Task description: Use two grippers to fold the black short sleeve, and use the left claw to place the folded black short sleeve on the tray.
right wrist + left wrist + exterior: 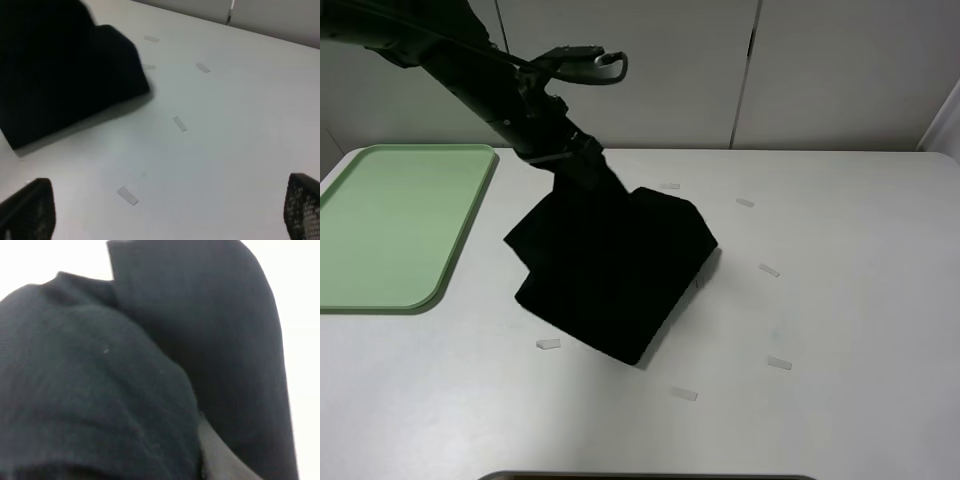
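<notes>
The black short sleeve (620, 275) hangs as a folded dark bundle over the middle of the white table. My left gripper (616, 192) is shut on its upper edge, with the fingers buried in the cloth. Black fabric (125, 380) fills the left wrist view. I cannot tell whether the bundle's lower corner touches the table. The right wrist view shows the shirt (60, 75) off to one side. My right gripper (165, 212) is open, its two black fingertips (27, 210) far apart over bare table with nothing between them. The mint-green tray (470, 225) lies empty at the far left.
Several small white tape marks (778, 363) are scattered on the table around the shirt. White cabinet doors stand behind the table. The right arm does not show in the exterior high view.
</notes>
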Robot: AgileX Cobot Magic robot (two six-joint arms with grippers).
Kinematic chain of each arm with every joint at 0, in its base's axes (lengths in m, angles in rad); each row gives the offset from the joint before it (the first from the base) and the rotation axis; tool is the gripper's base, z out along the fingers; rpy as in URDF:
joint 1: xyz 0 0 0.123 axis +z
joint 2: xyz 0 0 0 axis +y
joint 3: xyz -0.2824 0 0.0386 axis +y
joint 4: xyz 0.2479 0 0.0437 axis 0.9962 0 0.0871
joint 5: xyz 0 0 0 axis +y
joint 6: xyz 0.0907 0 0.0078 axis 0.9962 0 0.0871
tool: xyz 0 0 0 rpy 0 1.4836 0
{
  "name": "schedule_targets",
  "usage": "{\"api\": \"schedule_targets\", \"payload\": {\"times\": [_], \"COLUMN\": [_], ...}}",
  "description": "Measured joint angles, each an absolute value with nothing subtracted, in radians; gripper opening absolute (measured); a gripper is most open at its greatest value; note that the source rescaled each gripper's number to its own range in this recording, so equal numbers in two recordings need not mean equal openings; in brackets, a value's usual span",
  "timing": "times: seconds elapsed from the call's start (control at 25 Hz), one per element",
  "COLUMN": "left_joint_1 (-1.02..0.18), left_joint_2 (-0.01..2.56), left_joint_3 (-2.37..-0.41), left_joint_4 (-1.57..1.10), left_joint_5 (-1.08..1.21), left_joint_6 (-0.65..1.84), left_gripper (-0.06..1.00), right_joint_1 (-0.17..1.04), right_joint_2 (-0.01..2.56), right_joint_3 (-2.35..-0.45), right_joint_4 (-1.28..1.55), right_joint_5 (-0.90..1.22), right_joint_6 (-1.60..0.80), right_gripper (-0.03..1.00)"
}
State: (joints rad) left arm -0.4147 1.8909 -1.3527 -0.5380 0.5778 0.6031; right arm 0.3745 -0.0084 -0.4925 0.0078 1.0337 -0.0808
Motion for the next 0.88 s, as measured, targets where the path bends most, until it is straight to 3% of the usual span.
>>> {"api": "schedule_targets", "payload": {"times": [0.88], "left_joint_1": [-0.697], "left_joint_2": [2.04], "left_joint_3": [-1.353], "left_joint_4": [-0.705], "left_joint_5": [0.327], "left_joint_6": [0.605], "left_gripper": [0.06], "right_joint_1": [0.375], "right_joint_2": [-0.008], "right_joint_3": [-0.492], "right_joint_4": [0.008], "right_joint_5": [1.034], "right_joint_6": [-0.081], "right_gripper": [1.0]}}
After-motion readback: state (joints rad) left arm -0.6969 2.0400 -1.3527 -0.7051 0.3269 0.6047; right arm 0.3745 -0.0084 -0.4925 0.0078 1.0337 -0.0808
